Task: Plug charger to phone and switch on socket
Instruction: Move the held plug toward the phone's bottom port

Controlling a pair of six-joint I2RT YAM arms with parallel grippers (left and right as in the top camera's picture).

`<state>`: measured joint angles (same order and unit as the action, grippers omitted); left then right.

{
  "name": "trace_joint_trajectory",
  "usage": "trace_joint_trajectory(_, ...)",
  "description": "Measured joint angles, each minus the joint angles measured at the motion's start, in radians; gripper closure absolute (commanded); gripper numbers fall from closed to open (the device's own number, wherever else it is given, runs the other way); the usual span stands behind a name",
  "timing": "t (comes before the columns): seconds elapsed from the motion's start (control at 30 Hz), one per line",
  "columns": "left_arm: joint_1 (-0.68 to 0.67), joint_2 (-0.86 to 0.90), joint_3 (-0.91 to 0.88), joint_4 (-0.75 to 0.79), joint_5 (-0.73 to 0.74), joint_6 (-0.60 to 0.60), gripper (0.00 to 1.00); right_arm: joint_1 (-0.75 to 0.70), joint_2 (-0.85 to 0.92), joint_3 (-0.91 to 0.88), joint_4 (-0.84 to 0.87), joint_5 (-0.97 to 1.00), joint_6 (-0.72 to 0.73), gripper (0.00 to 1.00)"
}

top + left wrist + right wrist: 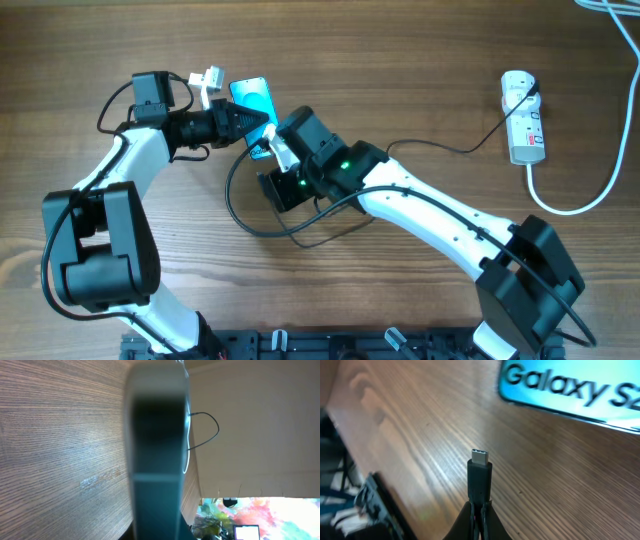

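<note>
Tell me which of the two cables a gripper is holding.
The thin black charger cable: the right gripper pinches its plug end. The thick white cord runs loose from the socket, untouched.

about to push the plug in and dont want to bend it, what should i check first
1. Plug gripped in right claw: ok, the tip sticks out straight.
2. Phone held by left claw: ok, as far as the overhead view shows.
3. Plug lined up with the port: cannot tell, the port is out of sight.
4. Plug seated: not ok, the tip is bare and apart from the phone.
5. Cable slack: ok, it runs loose to the socket.
6. Socket switch on: cannot tell, too small.
</note>
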<state>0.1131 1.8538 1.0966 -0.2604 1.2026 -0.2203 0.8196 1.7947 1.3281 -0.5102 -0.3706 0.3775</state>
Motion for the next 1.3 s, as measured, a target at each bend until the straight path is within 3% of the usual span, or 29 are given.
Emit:
trace_joint_trajectory(0.27,0.0,0.0,0.0,0.003,-0.009,-0.025,0.96,0.0,0.0,0.0,0.04,0.11,0.09,0.96)
trace_joint_trajectory(1.3,0.0,0.0,0.0,0.006,-0.012,-0.025,0.96,-0.029,0.051,0.0,0.059,0.099,0.037,0.96)
